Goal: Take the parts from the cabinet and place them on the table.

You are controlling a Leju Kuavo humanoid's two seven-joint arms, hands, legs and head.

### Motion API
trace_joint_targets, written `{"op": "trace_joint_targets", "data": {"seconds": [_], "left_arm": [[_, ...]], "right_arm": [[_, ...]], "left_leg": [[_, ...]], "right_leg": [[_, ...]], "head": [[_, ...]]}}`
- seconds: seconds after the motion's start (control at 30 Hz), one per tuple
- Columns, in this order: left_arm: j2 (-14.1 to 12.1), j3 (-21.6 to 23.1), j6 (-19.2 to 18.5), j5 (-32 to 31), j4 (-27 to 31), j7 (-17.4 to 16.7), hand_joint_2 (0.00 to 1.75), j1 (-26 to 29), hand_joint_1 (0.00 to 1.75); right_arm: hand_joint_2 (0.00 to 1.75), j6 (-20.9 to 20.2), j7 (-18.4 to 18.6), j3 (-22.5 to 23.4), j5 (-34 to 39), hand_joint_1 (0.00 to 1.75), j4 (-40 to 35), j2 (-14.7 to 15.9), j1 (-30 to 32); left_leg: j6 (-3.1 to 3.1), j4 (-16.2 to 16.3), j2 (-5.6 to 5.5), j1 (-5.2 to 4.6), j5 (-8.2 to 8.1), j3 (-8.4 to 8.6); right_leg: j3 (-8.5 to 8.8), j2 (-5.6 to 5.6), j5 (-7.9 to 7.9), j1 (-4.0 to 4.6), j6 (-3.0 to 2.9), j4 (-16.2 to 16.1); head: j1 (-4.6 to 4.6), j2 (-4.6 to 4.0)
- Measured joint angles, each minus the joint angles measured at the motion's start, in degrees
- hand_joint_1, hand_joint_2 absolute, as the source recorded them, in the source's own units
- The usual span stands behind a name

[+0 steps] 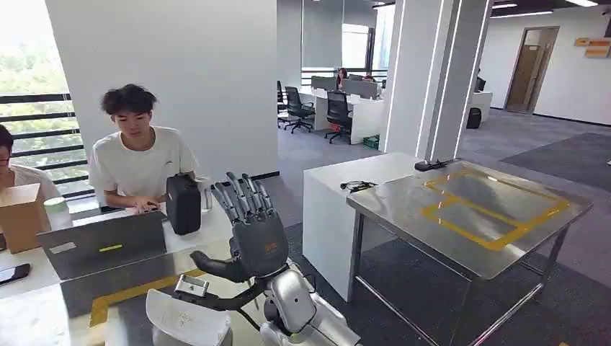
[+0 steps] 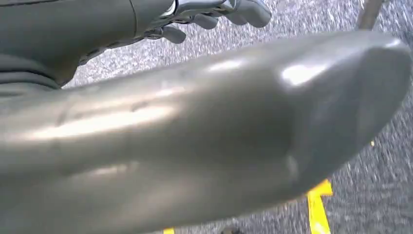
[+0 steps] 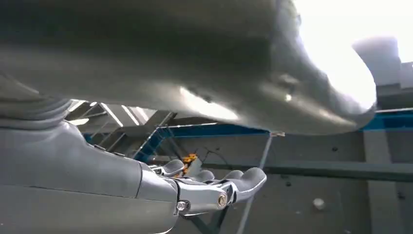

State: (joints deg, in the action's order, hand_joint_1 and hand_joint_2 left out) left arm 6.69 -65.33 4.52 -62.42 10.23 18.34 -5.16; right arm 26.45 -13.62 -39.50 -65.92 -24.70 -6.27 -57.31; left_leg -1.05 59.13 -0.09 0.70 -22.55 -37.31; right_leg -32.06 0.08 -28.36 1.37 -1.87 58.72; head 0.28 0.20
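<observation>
I am seeing the right hand [image 1: 248, 231] raised in front of the head camera, low in the middle of the picture. Its back is facing me, its fingers [image 1: 241, 194] are pointing up and spread wide, the thumb is sticking out to the side, and it is holding nothing. Its wrist camera is looking up past the hand at ceiling beams.

The left hand [image 2: 195, 131] is hanging over grey carpet with yellow floor tape [image 2: 316, 209]. The thick thumb is lying straight and the darker fingers [image 2: 234, 12] are standing apart from it. I am seeing nothing between them, so I am reading it as loose and empty.

The steel worktop [image 1: 403, 205] is standing to the right, well apart from both hands, with yellow tape boxes [image 1: 497, 209] marked on it. Just beside it is a white counter [image 1: 331, 209] carrying a dark cable.

I cannot tell where the parts are. A white curved piece [image 1: 187, 317] is showing at the lower edge, below the raised hand, and I cannot tell what it is.

To the left, a person in a white T-shirt [image 1: 140, 155] is sitting behind a laptop [image 1: 101, 241]. A dark case [image 1: 184, 204] is standing upright near it, and a cardboard box [image 1: 20, 215] is at the far left.
</observation>
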Motion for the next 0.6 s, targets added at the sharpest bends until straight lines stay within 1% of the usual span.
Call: {"op": "trace_joint_targets", "data": {"seconds": [0.03, 0.07, 0.1, 0.13, 0.17, 0.2, 0.23, 0.27, 0.3, 0.33, 0.37, 0.4, 0.43, 0.5, 0.53, 0.57, 0.6], "left_arm": [[-0.1, 0.0, 0.0, 0.0, 0.0, 0.0, 0.0, 0.0, 0.0], [0.0, 0.0, 0.0, 0.0, 0.0, 0.0, 0.0, 0.0, 0.0], [0.0, 0.0, 0.0, 0.0, -0.1, 0.0, 1.75, 0.0, 0.0], [0.0, 0.0, 0.0, 0.0, 0.0, 0.0, 1.75, 0.0, 0.0], [-0.2, 0.0, 0.0, 0.0, 0.0, 0.0, 1.75, 0.0, 0.0], [-0.3, 0.0, 0.0, 0.0, 0.0, 0.0, 1.75, 0.0, 0.0], [-0.4, 0.0, 0.0, 0.0, 0.0, 0.0, 1.75, 0.0, 0.0], [-0.4, 0.0, 0.0, 0.0, 0.0, -0.2, 1.75, 0.0, 0.0], [-0.5, 0.0, 0.0, 0.1, 0.0, -0.2, 1.75, 0.0, 0.0], [-0.5, 0.0, 0.1, 0.2, 0.0, -0.2, 1.75, 0.0, 0.0], [-0.5, 0.0, 0.1, 0.4, 0.0, -0.2, 1.75, -0.2, 0.0], [-0.4, 0.0, 0.1, 0.4, 0.0, -0.2, 1.75, -0.2, 0.0], [-0.4, -0.1, 0.3, 0.4, 0.1, -0.1, 1.75, -0.1, 0.0], [-0.4, -0.2, 0.3, 0.5, 0.1, 0.0, 1.75, -0.1, 0.0], [-0.3, -0.3, 0.4, 0.5, 0.0, 0.0, 1.75, 0.0, 0.0], [-0.3, -0.3, 0.4, 0.5, 0.0, 0.0, 1.75, 0.0, 0.0], [-0.4, -0.4, 0.4, 0.5, 0.1, 0.0, 1.75, -0.1, 0.0]], "right_arm": [[0.0, -0.1, 0.1, 0.1, 0.0, 0.0, -0.1, 0.0, 0.0], [0.0, -0.1, 0.1, 0.2, -0.1, 0.0, -0.2, 0.0, -0.1], [0.0, -0.1, 0.1, 0.3, -0.1, 0.0, -0.3, 0.0, -0.1], [0.0, -0.2, 0.1, 0.4, -0.1, 0.0, -0.3, 0.0, -0.2], [0.0, -0.2, 0.1, 0.5, -0.1, 0.0, -0.3, 0.0, -0.1], [0.0, -0.2, 0.0, 0.6, -0.1, 0.0, -0.3, 0.1, 0.0], [0.0, -0.2, -0.3, 0.6, -0.1, 0.0, -0.3, 0.1, 0.1], [0.0, -0.2, -0.6, 0.6, -0.1, 0.0, -0.3, 0.2, 0.1], [0.0, -0.2, -0.9, 0.7, -0.1, 0.0, -0.3, 0.2, 0.1], [0.0, -0.2, -0.9, 0.8, -0.1, 0.0, -0.3, 0.2, 0.0], [0.0, -0.1, -0.9, 0.9, -0.2, 0.0, -0.3, 0.2, -0.1], [0.0, -0.1, -0.9, 1.0, -0.2, 0.0, -0.3, 0.2, -0.2], [0.0, -0.1, -1.0, 1.0, -0.2, 0.0, -0.3, 0.2, -0.3], [0.0, -0.1, -1.0, 1.0, -0.3, 0.0, -0.3, 0.2, -0.6], [0.0, -0.1, -1.0, 1.0, -0.3, 0.0, -0.3, 0.2, -0.6], [0.0, -0.2, -1.1, 1.0, -0.3, 0.0, -0.3, 0.3, -0.7], [0.0, -0.2, -1.2, 1.1, -0.3, 0.0, -0.3, 0.4, -0.8]], "left_leg": [[-0.38, 0.1, 0.01, -0.21, 0.13, -0.2], [-0.66, 1.1, -0.11, -0.06, -1.69, -1.0], [-0.92, 3.8, -0.12, 0.02, -4.61, -1.79], [-1.26, 8.2, -0.12, 0.07, -7.67, -3.06], [-1.56, 12.5, -0.11, 0.13, -10.01, -4.28], [-1.8, 15.7, -0.11, 0.19, -11.57, -4.94], [-2.0, 16.5, -0.08, 0.25, -11.82, -4.4], [-2.17, 14.5, -0.06, 0.36, -10.87, -2.39], [-2.33, 10.5, -0.04, 0.5, -9.44, 0.47], [-2.55, 5.5, -0.01, 0.69, -8.05, 3.92], [-2.57, 0.5, -0.07, 0.93, -8.74, 6.81], [-1.84, 0.8, -0.42, 0.34, -8.26, 6.24], [-0.76, 1.1, -0.49, 0.52, -7.83, 5.92], [0.15, 1.4, -0.46, 0.23, -7.25, 5.71], [0.83, 1.1, -0.35, 0.45, -6.48, 5.25], [1.25, 1.1, -0.09, 0.54, -5.9, 4.83], [1.58, 1.1, -0.11, 0.55, -5.31, 4.21]], "right_leg": [[0.07, -0.17, 1.17, -0.84, -0.23, -1.1], [-0.01, -0.32, 1.85, -0.87, -0.3, -1.5], [-0.52, -0.32, 2.42, -0.96, -0.79, -1.6], [-1.26, -0.31, 2.98, -1.01, -0.66, -1.6], [-2.03, -0.31, 3.48, -1.03, -0.64, -1.4], [-2.8, -0.32, 3.95, -1.09, -0.54, -1.3], [-3.68, -0.33, 4.44, -1.2, -0.37, -1.1], [-4.42, -0.33, 4.89, -1.35, -0.13, -0.9], [-5.14, -0.33, 5.22, -1.53, 0.16, -0.6], [-5.81, -0.33, 5.53, -1.73, 0.52, -0.2], [-6.53, -0.38, 5.83, -1.82, 0.95, 0.6], [-6.88, -0.32, 6.01, -1.44, 1.31, 0.8], [-6.94, -0.32, 6.34, -1.45, 1.56, 0.8], [-6.85, -0.27, 7.33, -1.49, 2.24, 0.2], [-7.2, -0.25, 7.63, -1.59, 2.57, 0.3], [-7.74, -0.25, 5.68, -1.75, 2.91, 1.5], [-8.54, -0.16, 2.55, -1.68, 3.15, 4.0]], "head": [[-0.04, 0.0], [-0.11, 0.0], [-0.26, 0.0], [-0.3, 0.0], [-0.39, 0.0], [-0.46, 0.0], [-0.39, 0.0], [-0.5, 0.0], [-0.43, 0.0], [-0.48, 0.0], [-0.48, 0.0], [-0.48, 0.02], [-0.37, 0.0], [-0.22, 0.0], [-0.3, 0.0], [-0.26, 0.0], [-0.08, 0.0]]}}
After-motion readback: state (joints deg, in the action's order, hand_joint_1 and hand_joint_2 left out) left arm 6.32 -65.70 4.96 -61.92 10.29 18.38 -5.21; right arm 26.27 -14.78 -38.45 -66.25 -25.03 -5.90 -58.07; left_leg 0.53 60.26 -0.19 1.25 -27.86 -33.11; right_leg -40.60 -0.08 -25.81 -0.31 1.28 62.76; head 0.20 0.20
